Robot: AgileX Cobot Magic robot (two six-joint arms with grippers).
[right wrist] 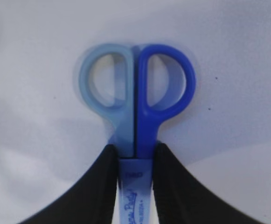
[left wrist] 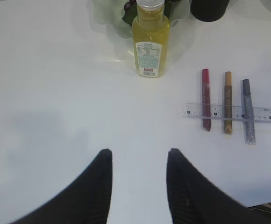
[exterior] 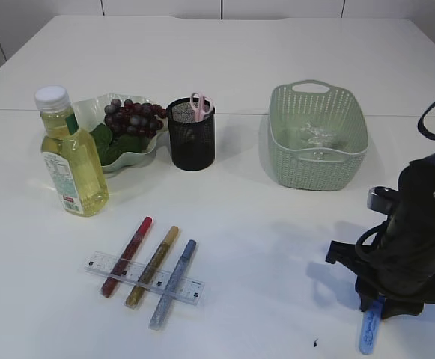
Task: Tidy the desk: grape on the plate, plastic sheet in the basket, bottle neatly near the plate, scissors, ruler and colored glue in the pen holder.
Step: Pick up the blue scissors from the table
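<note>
Three glue sticks — red glue (exterior: 127, 255), gold glue (exterior: 152, 266), blue glue (exterior: 173, 283) — are lying across a clear ruler (exterior: 144, 277) at the front left of the table (exterior: 262, 247) in the exterior view. The bottle (exterior: 69, 153) is standing upright, touching the front of the plate (exterior: 127, 159), which is holding the grapes (exterior: 133, 117). The black mesh pen holder (exterior: 192, 135) is sitting just right of the plate with pink scissors (exterior: 200, 105) sticking out. The green basket (exterior: 317, 137) is holding the crumpled plastic sheet (exterior: 314, 134). The right gripper (exterior: 374, 310) is sitting low at the front right, with blue scissors (exterior: 369, 329) poking out beneath it.

Left wrist view: the left gripper (left wrist: 139, 161) is hovering over bare table, fingers partly open, gripping nothing. Bottle, ruler and all three glues are lying ahead of it, well apart from the fingers.

Right wrist view: the right gripper's fingers are pinching the blue scissors just below the handle loops — two-tone handles, light blue and dark blue, blades closed. Lifted or resting on the table — cannot tell.
</note>
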